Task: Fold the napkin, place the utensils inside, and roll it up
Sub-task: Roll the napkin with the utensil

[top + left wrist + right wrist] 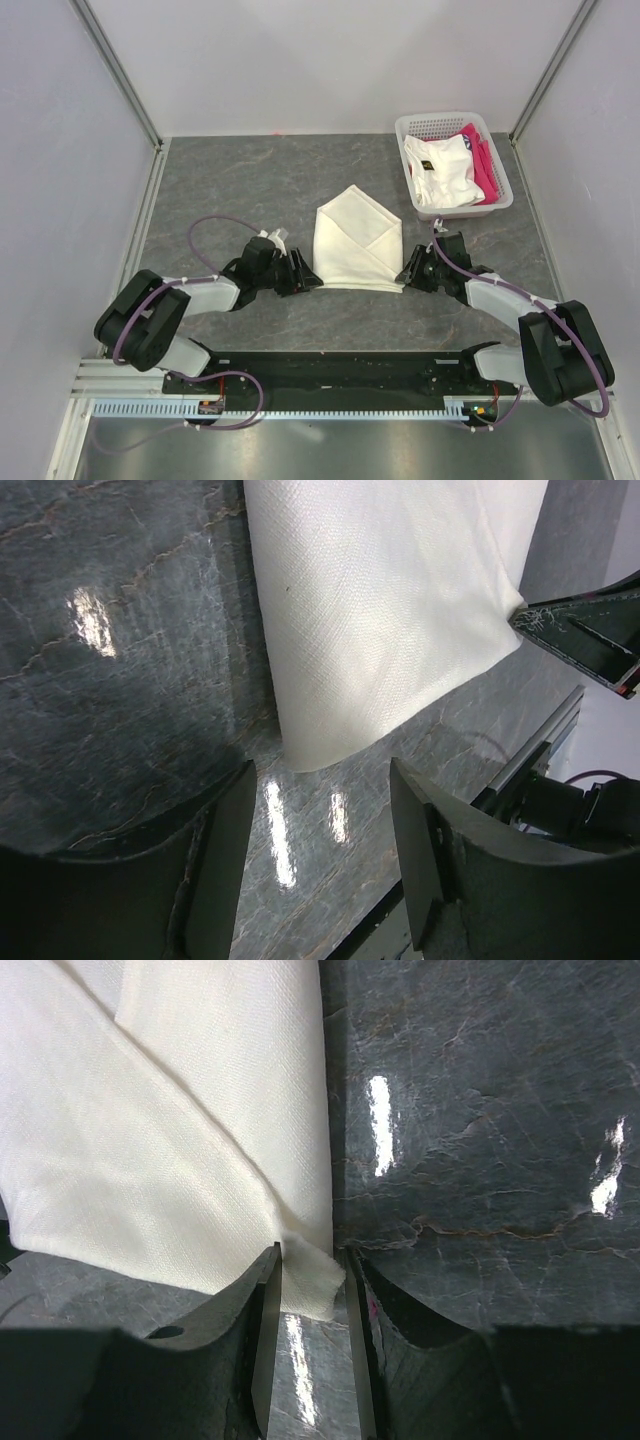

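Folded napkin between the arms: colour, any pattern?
The cream-white cloth napkin is plain, finely woven, unprinted; left wrist view shows it best.

napkin cut off at top, pink cloth apparently half under garment

Bright, even overhead light fills my views. White glare streaks gleam on the glossy tabletop. My left end effector looks dark and blurred up close; shadows are soft.
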### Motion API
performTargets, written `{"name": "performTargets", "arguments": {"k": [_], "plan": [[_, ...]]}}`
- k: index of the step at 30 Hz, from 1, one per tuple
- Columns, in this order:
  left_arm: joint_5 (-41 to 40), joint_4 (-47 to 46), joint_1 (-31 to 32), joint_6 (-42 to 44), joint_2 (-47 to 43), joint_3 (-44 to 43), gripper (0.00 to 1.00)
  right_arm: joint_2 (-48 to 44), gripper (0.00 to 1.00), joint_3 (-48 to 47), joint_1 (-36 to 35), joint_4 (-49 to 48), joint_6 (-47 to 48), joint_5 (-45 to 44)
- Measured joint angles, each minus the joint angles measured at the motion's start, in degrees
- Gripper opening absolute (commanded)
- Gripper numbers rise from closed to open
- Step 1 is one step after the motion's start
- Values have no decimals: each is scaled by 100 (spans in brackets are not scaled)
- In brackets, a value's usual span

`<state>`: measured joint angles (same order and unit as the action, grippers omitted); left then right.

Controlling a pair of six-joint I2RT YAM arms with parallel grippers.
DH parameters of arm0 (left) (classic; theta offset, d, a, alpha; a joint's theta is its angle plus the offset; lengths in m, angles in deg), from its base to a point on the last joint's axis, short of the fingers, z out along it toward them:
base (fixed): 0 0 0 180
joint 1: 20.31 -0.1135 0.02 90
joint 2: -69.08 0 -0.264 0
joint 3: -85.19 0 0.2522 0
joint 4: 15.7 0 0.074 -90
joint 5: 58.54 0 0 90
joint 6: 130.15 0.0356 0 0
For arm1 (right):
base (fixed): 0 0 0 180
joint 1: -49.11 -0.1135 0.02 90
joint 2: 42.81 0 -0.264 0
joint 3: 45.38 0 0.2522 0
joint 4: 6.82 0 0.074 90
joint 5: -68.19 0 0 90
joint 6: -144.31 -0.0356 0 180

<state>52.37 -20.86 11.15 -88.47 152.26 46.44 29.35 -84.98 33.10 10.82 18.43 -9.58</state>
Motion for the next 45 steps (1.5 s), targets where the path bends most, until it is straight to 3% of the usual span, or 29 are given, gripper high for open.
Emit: {"name": "performTargets", "arguments": {"k": [14,23,29,32,33,39,45], "plan": [[11,-868,0,-516,376,142,58,0,40,0,-52,2,-17,-7],[-55,-1226,-24,-730,654,181,43,0,40,2,-55,2,-17,-9],[-129,-1333,-24,-741,761,192,36,-22,47,0,-66,4,-7,-42],[-107,-1491,-24,-745,881,188,28,-79,55,0,-76,31,42,-72],[-103,-1534,-26,-756,927,186,21,-109,59,-7,-87,55,81,-129],[-61,-1539,-81,-782,1023,166,2,-538,63,-166,-116,643,643,-844],[289,-1392,-334,-822,1008,166,2,-1429,65,-474,-658,688,1307,-1528]]}}
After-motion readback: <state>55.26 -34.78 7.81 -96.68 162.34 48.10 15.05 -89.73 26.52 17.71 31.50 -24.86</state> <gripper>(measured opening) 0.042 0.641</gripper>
